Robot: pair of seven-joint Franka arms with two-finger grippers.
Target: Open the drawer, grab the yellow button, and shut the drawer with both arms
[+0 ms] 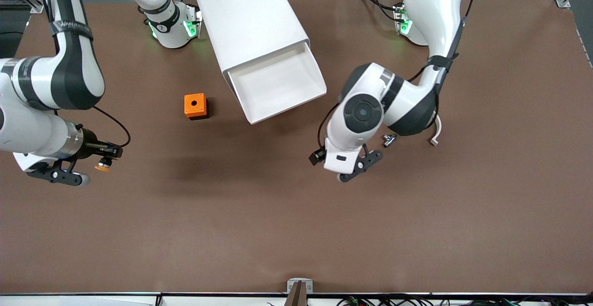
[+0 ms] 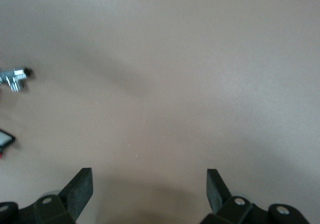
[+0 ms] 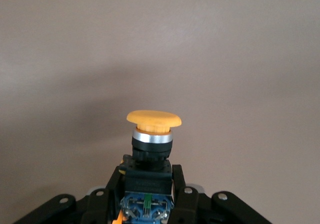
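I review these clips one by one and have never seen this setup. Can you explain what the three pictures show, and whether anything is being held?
Two white robot arms work at a brown table. The big picture looks down from across the table; the other two come from cameras on each arm's wrist. The right hand is shut on a small orange-capped button, held over bare table at the right arm's end. The left hand hangs open and empty over bare table, near a small metal part. On the table stand a white cabinet with its drawer pulled open, and an orange cube beside it.
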